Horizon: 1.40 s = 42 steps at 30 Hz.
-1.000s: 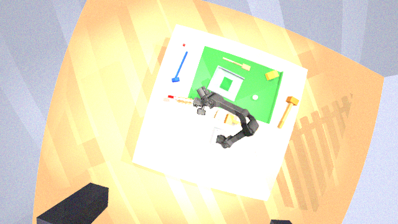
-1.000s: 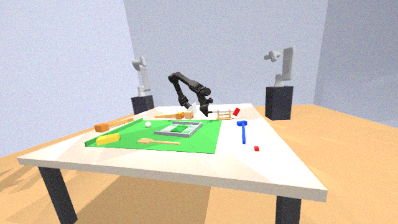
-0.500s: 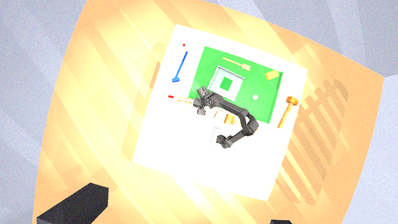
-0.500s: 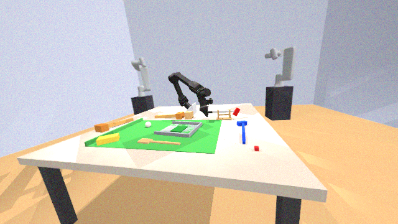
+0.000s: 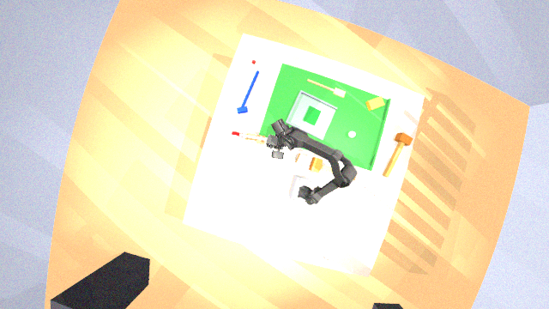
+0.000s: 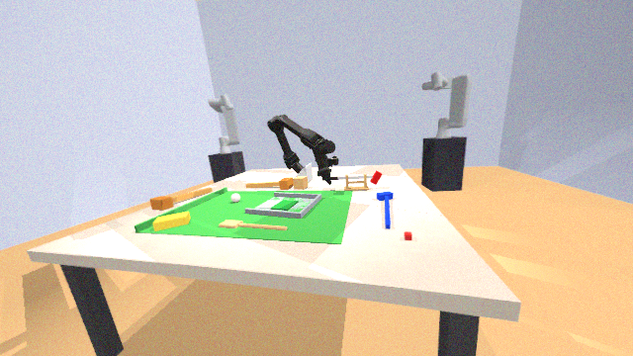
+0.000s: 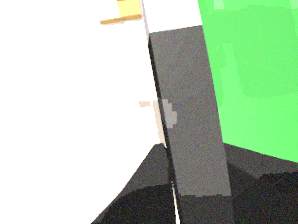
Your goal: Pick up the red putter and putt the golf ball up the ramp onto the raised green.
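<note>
arm [image 5: 326, 154]: dark grey, boxy jointed links | end effector [image 6: 326, 179]: black, small parallel fingers

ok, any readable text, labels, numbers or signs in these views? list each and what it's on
None. No words, numbers or marks show on the red putter, the golf ball, the green mat, the blue putter or the two black pedestals. All surfaces are plain colour. The wrist view is too close and blurred to show any marking.
</note>
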Motion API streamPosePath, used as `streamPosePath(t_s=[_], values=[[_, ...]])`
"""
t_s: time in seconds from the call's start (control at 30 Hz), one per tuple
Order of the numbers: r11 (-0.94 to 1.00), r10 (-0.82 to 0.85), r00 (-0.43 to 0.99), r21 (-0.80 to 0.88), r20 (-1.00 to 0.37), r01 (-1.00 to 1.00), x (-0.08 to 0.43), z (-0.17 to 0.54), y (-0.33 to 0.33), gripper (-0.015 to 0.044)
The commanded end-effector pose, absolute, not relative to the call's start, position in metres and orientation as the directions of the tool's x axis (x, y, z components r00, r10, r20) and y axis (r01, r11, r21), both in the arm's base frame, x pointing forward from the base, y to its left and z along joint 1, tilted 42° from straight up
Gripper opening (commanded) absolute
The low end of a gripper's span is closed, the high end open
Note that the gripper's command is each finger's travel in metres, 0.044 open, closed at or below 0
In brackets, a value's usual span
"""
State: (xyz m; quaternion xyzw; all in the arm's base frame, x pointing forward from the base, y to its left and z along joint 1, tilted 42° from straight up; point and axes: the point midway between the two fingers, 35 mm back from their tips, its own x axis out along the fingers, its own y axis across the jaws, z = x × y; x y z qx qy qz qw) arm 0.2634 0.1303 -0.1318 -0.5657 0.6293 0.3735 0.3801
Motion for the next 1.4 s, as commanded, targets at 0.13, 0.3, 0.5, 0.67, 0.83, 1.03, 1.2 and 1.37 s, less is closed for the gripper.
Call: streamPosePath(t_s=[0.13, 0.3, 0.5, 0.67, 0.83, 1.03, 1.2, 1.37], values=[[0.081, -0.426, -0.071, 0.040, -0.902, -0.996, 0.269, -0.114, 0.149, 0.0000], [0.081, -0.425, -0.071, 0.040, -0.902, -0.996, 0.272, -0.090, 0.170, 0.0000], [0.081, -0.425, -0.072, 0.042, -0.902, -0.996, 0.272, -0.061, 0.193, 0.0000], [0.081, -0.425, -0.073, 0.042, -0.902, -0.996, 0.271, -0.056, 0.196, 0.0000], [0.123, -0.429, -0.065, 0.013, -0.901, -0.992, 0.277, -0.051, 0.182, 0.0000], [0.258, -0.420, -0.051, -0.065, -0.906, -0.964, 0.293, -0.019, 0.155, 0.0000], [0.352, -0.423, -0.033, -0.130, -0.906, -0.927, 0.301, 0.008, 0.132, 0.0000], [0.442, -0.430, -0.016, -0.195, -0.903, -0.876, 0.306, 0.034, 0.108, 0.0000]])
